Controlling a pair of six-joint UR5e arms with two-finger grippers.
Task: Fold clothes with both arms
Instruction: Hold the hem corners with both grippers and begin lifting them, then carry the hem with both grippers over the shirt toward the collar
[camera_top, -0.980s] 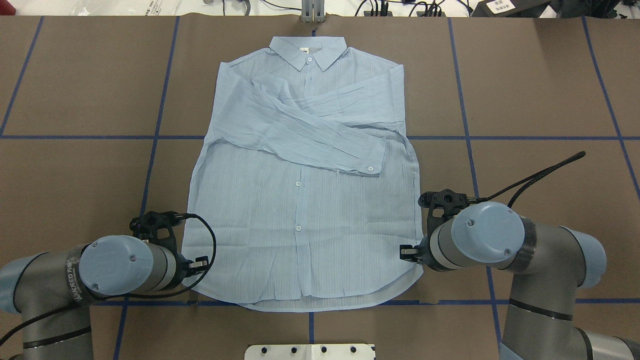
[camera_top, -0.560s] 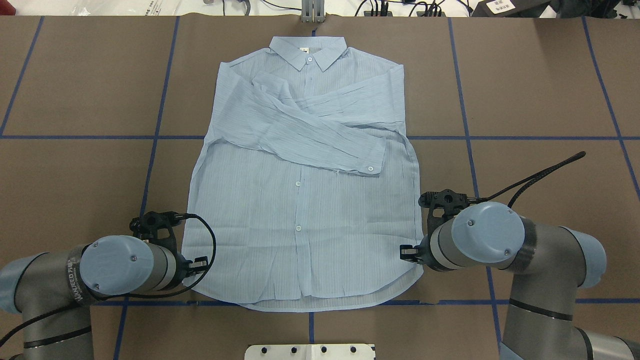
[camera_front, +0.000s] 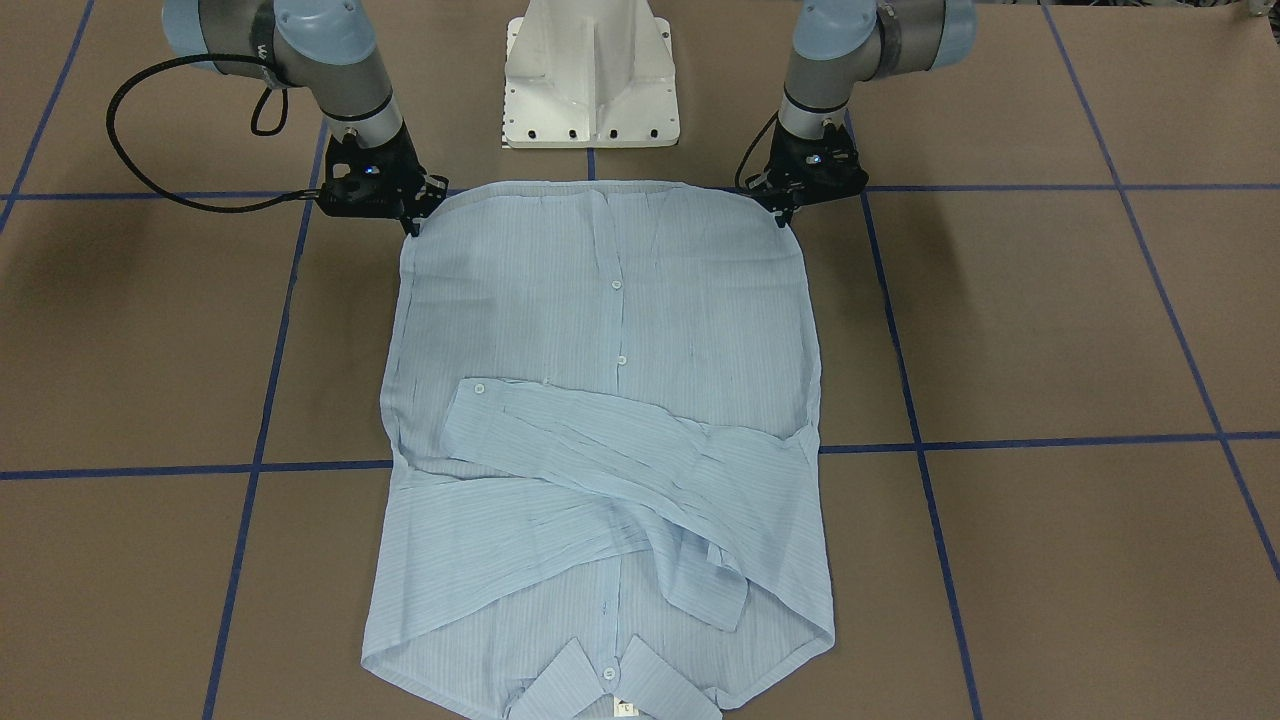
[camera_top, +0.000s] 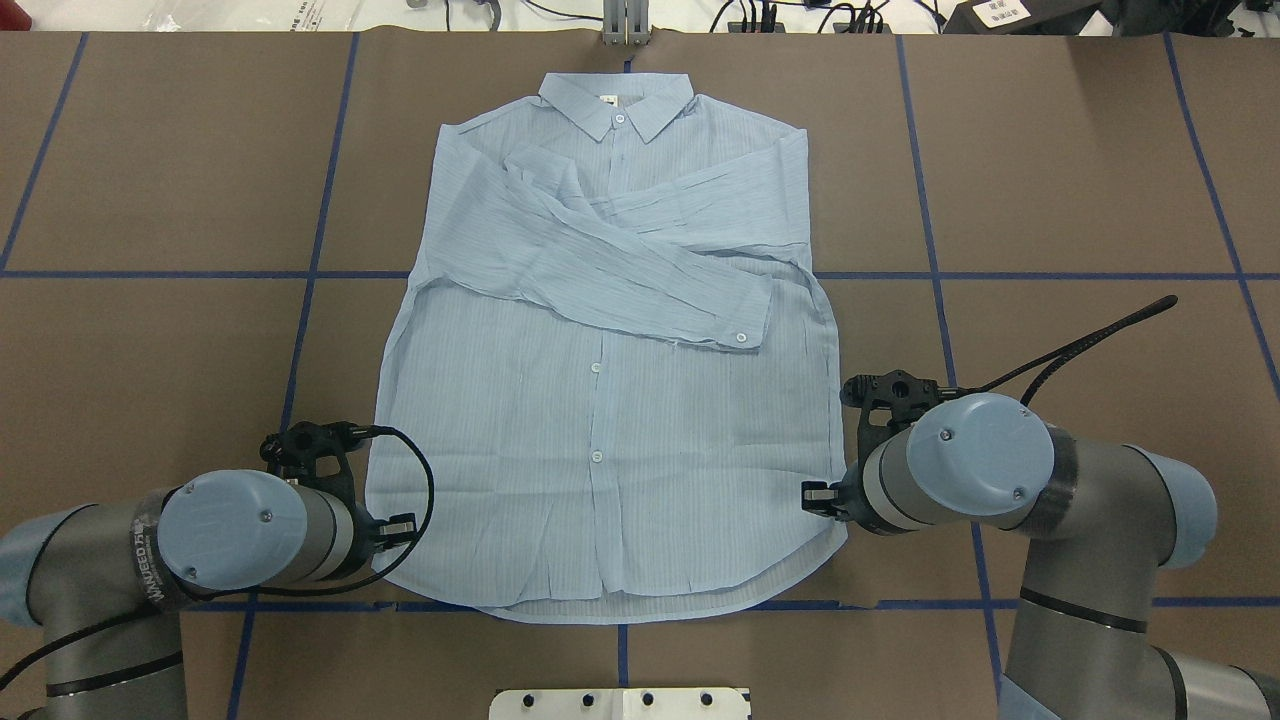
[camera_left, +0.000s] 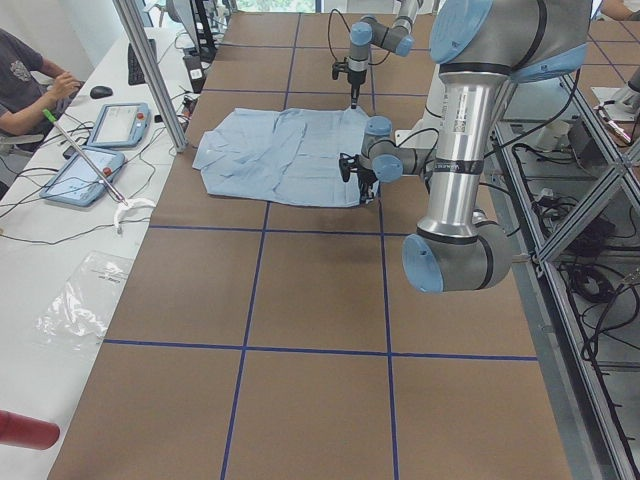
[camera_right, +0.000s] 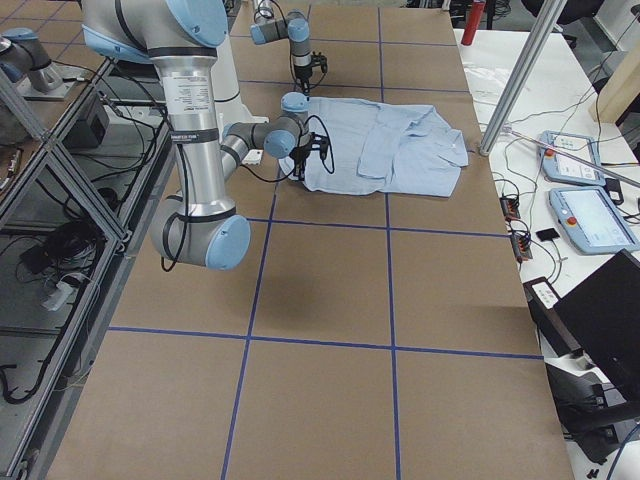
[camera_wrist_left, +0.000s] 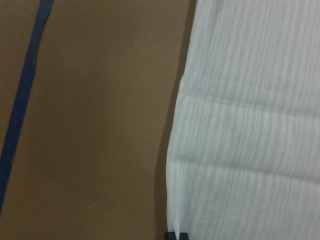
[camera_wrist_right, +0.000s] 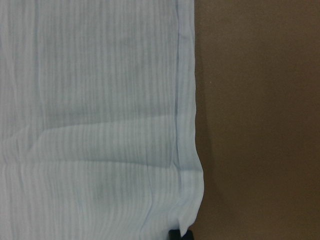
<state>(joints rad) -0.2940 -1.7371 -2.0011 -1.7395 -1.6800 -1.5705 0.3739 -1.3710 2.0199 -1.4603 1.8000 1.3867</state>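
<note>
The light-blue shirt (camera_top: 600, 420) lies flat and face up on the brown table, collar (camera_top: 615, 100) on the far side, both sleeves crossed over the chest (camera_front: 620, 450). My left gripper (camera_front: 783, 214) stands at the hem's corner on my left, tips pinched on the fabric edge (camera_wrist_left: 176, 235). At the hem's other corner my right gripper (camera_front: 413, 222) is shut on the cloth edge too (camera_wrist_right: 175, 234). In the overhead view both wrists hide the fingertips.
The white pedestal base (camera_front: 590, 80) stands just behind the hem. A black cable loop (camera_front: 150, 150) hangs off the right arm. Blue tape lines (camera_top: 310, 275) grid the table. A seated person (camera_left: 25, 80) and tablets (camera_left: 110, 125) are beyond the far edge.
The right arm has shifted slightly away from the base, its wrist a little farther up the shirt's side. The left gripper has closed, but its arm and the shirt look unchanged.
</note>
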